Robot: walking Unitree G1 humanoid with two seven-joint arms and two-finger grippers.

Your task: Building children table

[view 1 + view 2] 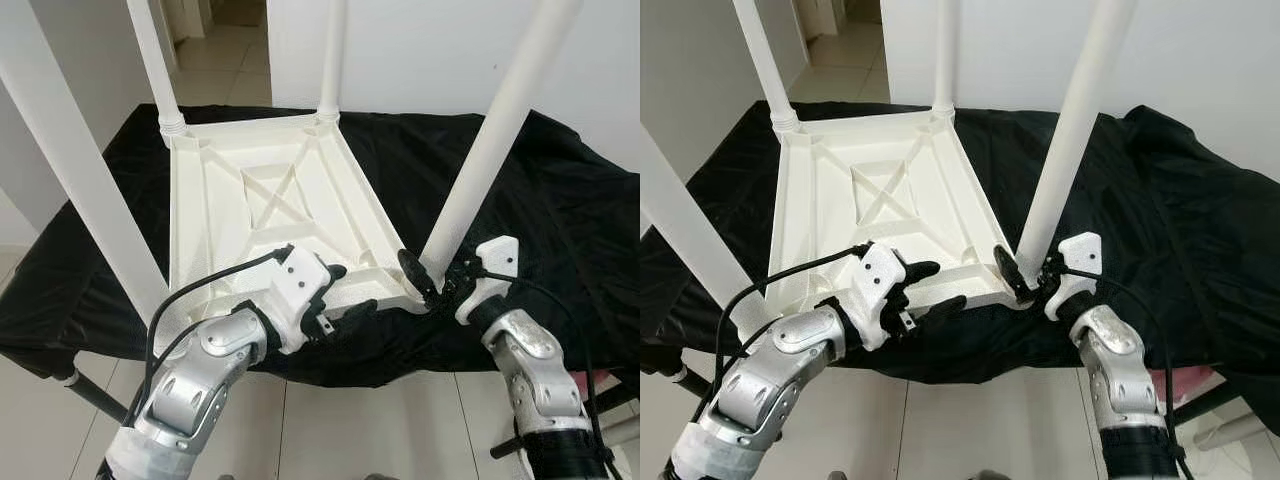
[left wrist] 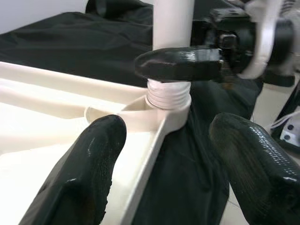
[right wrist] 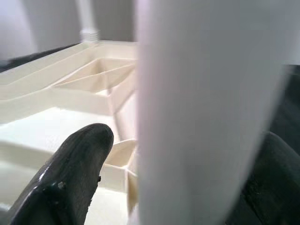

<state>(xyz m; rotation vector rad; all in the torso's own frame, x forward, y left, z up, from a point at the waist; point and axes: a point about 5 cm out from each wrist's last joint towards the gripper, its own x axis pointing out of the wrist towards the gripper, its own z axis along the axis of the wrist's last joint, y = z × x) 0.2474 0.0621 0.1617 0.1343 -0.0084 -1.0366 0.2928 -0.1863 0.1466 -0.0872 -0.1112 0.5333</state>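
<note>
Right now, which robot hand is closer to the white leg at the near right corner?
Right. The right gripper has its fingers around that leg near its base; the left gripper is open above the tabletop's near edge, to the left of that leg.

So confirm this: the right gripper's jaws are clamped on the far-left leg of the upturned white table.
Wrong leg. In the left eye view the right gripper has its jaws around the base of the near-right leg of the upturned white table, at the corner nearest the robot.
</note>
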